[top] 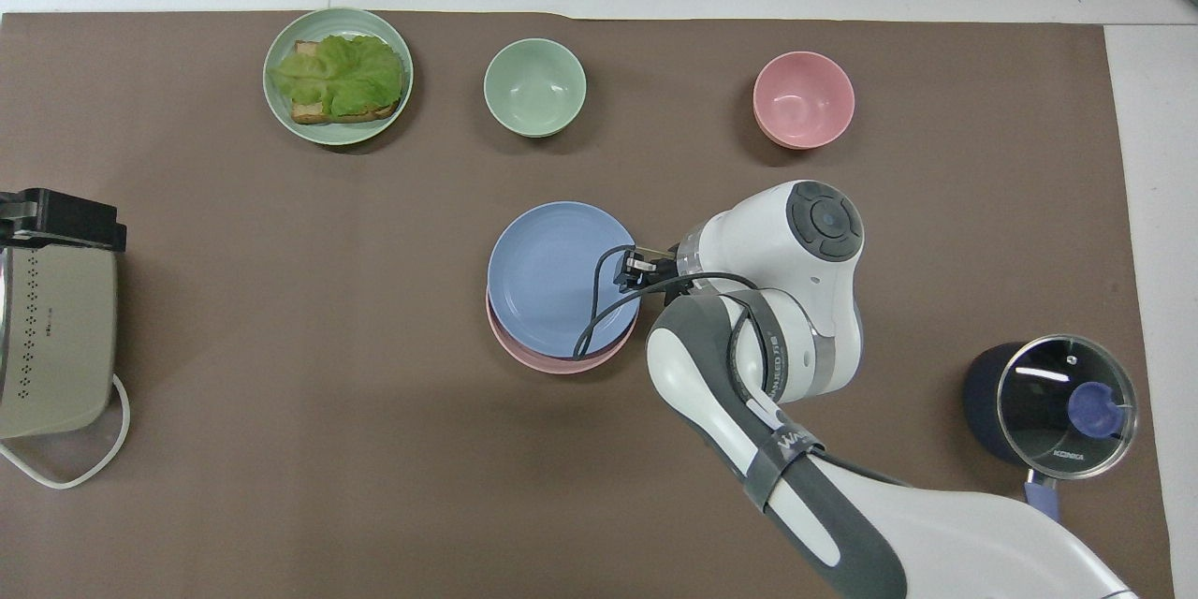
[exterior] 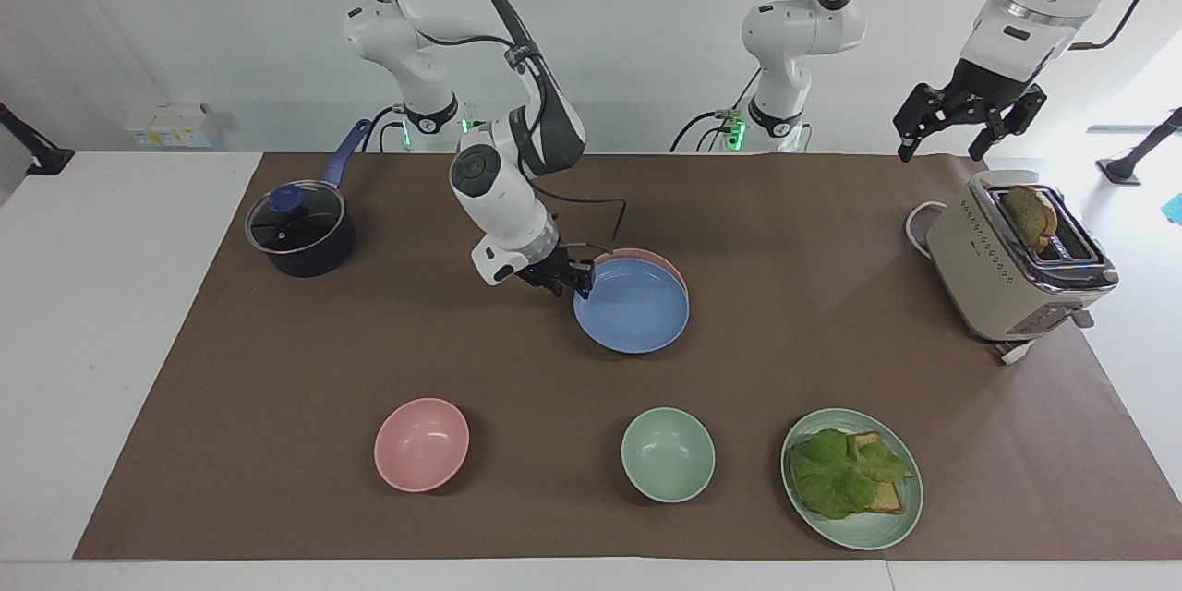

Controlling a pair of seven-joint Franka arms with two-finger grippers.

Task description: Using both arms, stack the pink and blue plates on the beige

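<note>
The right gripper (exterior: 568, 280) sits at the blue plate (exterior: 632, 307)'s rim, mid-frame; I cannot tell its grip. The left gripper (exterior: 967, 127) waits open, upper right.

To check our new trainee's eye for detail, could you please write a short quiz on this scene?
1. True or false: the blue plate lies on the pink plate.
2. The right claw is beside: A, the blue plate's rim; B, the pink bowl; C, the saucepan.
3. What lies on the green plate?
Key: 1, true. 2, A. 3, bread under lettuce.
</note>
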